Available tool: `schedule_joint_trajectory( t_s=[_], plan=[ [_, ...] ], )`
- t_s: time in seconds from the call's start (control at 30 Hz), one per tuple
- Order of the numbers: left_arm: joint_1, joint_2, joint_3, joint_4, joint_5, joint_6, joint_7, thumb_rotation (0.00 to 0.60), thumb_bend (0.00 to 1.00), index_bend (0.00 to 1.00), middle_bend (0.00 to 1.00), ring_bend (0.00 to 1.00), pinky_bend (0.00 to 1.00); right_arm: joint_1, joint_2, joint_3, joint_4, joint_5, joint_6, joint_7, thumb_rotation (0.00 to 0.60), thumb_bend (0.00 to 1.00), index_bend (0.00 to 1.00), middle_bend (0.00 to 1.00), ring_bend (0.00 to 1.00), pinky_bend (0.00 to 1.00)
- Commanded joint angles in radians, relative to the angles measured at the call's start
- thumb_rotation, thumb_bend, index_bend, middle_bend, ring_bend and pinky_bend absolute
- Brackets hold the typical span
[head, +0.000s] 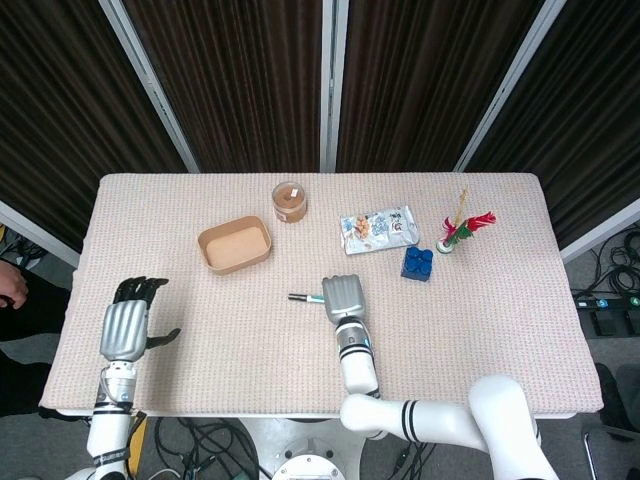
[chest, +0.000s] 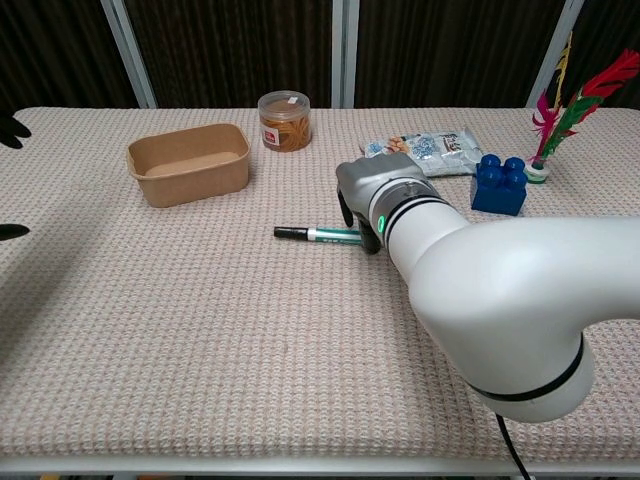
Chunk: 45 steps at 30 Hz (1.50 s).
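The right hand (chest: 365, 200) is low over the surface (head: 480, 330), near its middle, with the fingers curled downward over the right end of a green marker pen (chest: 318, 235). The fingertips are at the pen or touching it, but I cannot tell if they really grip it, because the hand hides that end. The pen lies flat on the woven cloth, its black cap pointing to the left, and most of its body shows beside the hand.

The left hand (head: 126, 325) is far away at the left edge of the surface. It holds nothing, and its fingers are stretched and apart.

Behind the pen there is a brown paper tray (chest: 188, 162), and further back a small clear jar with rubber bands (chest: 284, 121). To the right of the right hand lie a snack packet (chest: 425, 151), a blue toy brick (chest: 499, 184) and a feather shuttlecock (chest: 560, 110), all well apart from the pen.
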Motion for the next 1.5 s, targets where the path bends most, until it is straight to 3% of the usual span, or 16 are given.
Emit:
schedule_joint_trajectory(
  t_s=[0.03, 0.7, 1.07, 1.5],
  plan=[
    [-0.001, 0.0, 0.001, 0.001, -0.001, -0.001, 0.001, 0.6, 0.0, 0.23, 0.22, 0.13, 0.12, 0.0, -0.008, 0.0, 0.011, -0.004, -0.001, 0.003, 0.6, 0.21, 0.44, 0.43, 0.62, 0.77],
    [-0.007, -0.03, 0.004, 0.05, -0.012, 0.009, 0.041, 0.6, 0.0, 0.23, 0.22, 0.13, 0.12, 0.005, -0.064, 0.022, 0.103, -0.018, -0.013, -0.011, 0.6, 0.23, 0.47, 0.46, 0.62, 0.77],
    [-0.004, -0.028, 0.006, 0.049, -0.018, 0.006, 0.031, 0.6, 0.0, 0.23, 0.22, 0.13, 0.12, 0.003, -0.088, 0.031, 0.138, -0.058, -0.011, 0.001, 0.6, 0.27, 0.57, 0.53, 0.63, 0.77],
    [-0.03, -0.02, -0.028, 0.017, -0.024, -0.005, 0.036, 0.6, 0.0, 0.23, 0.22, 0.13, 0.12, -0.037, -0.033, 0.067, 0.028, -0.163, 0.113, 0.054, 0.6, 0.3, 0.66, 0.61, 0.65, 0.77]
  ],
)
